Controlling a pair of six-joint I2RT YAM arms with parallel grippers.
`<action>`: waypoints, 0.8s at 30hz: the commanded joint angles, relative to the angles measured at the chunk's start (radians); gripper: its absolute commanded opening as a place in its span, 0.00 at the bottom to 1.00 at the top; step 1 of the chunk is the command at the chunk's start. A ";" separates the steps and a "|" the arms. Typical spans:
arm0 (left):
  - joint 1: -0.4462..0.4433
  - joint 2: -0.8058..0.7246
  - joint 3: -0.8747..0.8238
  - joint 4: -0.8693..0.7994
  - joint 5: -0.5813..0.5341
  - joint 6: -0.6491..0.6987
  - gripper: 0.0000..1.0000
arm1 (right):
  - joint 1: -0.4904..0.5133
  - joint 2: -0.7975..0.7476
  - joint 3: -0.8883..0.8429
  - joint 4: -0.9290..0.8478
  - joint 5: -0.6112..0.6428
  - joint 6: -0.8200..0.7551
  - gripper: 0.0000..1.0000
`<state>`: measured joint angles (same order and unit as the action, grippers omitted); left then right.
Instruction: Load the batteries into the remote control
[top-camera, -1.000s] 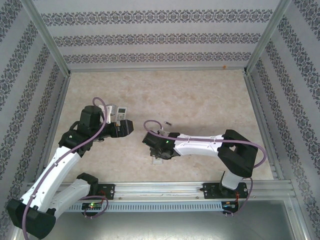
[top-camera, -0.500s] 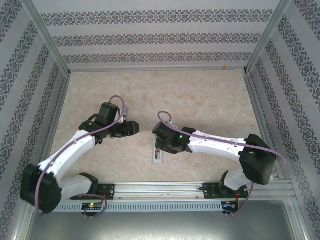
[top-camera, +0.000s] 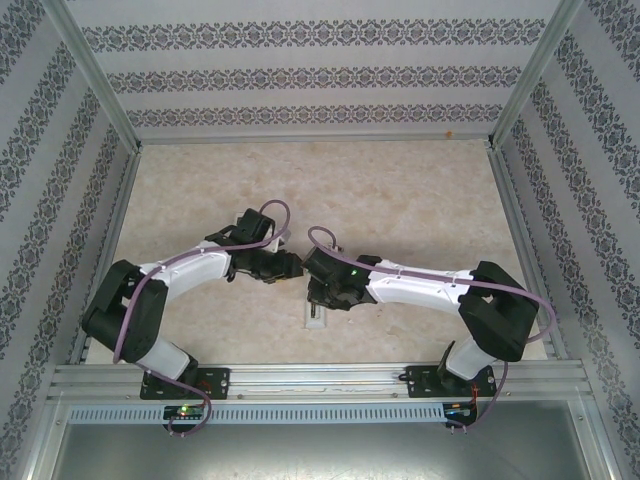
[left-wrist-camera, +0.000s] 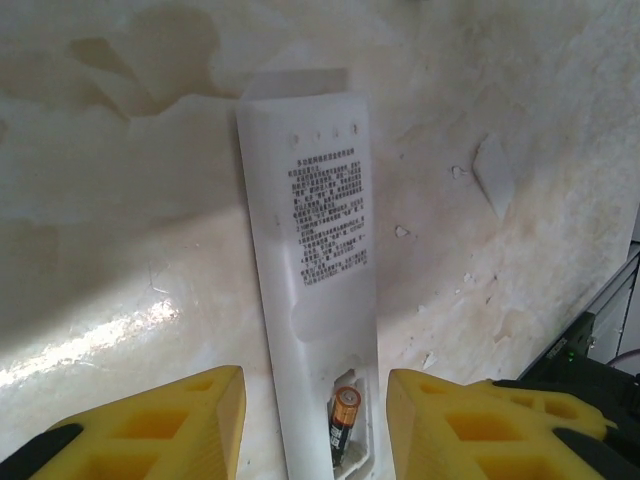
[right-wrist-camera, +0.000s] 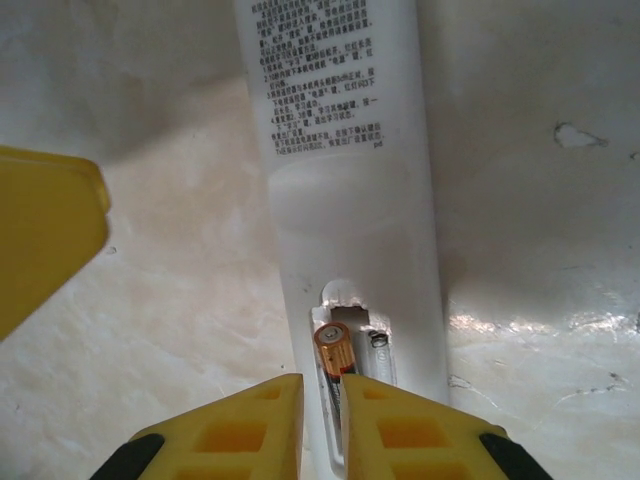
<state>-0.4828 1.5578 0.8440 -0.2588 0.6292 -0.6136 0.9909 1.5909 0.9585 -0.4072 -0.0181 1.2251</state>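
The long white remote control (left-wrist-camera: 312, 230) lies back up on the table, printed text showing, its battery bay uncovered at the near end. One battery (right-wrist-camera: 333, 350), dark with an orange band, sits in the bay's left slot; the right slot beside it shows a bare spring (right-wrist-camera: 378, 340). My right gripper (right-wrist-camera: 323, 420) is nearly shut just above the battery. My left gripper (left-wrist-camera: 315, 425) hangs open, just left of the remote. In the top view both grippers, left (top-camera: 287, 266) and right (top-camera: 320, 293), come close together by the remote (top-camera: 316, 317).
A yellow finger (right-wrist-camera: 40, 230) of the left gripper sits to the left of the remote. The aluminium rail (top-camera: 320, 378) runs along the near edge, and patterned walls enclose the marbled table (top-camera: 400, 200).
The left arm has swung right and forward until its part-open gripper sits just left of the remote. The right gripper has stayed at the remote's battery bay, shifting only slightly.
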 joint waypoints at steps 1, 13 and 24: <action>-0.007 0.024 0.013 0.050 0.028 0.020 0.42 | 0.002 0.033 0.006 0.017 -0.018 0.005 0.19; -0.007 0.044 0.018 0.043 0.037 0.032 0.41 | 0.021 0.097 0.038 -0.012 -0.028 0.012 0.16; -0.007 0.029 -0.010 0.066 0.022 0.001 0.41 | 0.079 0.132 -0.008 -0.040 -0.043 0.095 0.14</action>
<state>-0.4835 1.6100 0.8444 -0.2302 0.6514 -0.6075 1.0443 1.6978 0.9836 -0.3878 -0.0422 1.2716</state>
